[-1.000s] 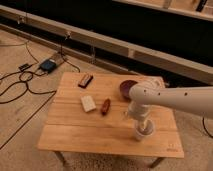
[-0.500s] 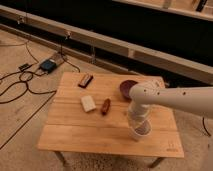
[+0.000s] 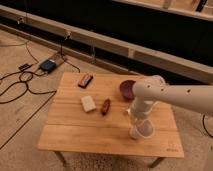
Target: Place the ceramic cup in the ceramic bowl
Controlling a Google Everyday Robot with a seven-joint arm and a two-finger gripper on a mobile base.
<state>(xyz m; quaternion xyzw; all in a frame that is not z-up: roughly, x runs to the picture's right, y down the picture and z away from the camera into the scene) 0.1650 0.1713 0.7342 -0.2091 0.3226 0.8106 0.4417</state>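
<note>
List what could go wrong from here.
The gripper is shut on the cup near its rim, so the cup may slip or tilt when lifted. The bowl lies close behind the arm, partly hidden, so the cup could clip its edge going in.

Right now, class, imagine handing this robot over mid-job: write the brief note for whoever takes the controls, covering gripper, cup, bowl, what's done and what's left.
Gripper: down at the front right of the table, shut on the cup.
Cup: upright on the table, not yet lifted.
Bowl: behind the cup near the far edge, partly hidden by the arm.
Done: cup grasped.
Left: lift it, carry it to the bowl, set it inside, release.
</note>
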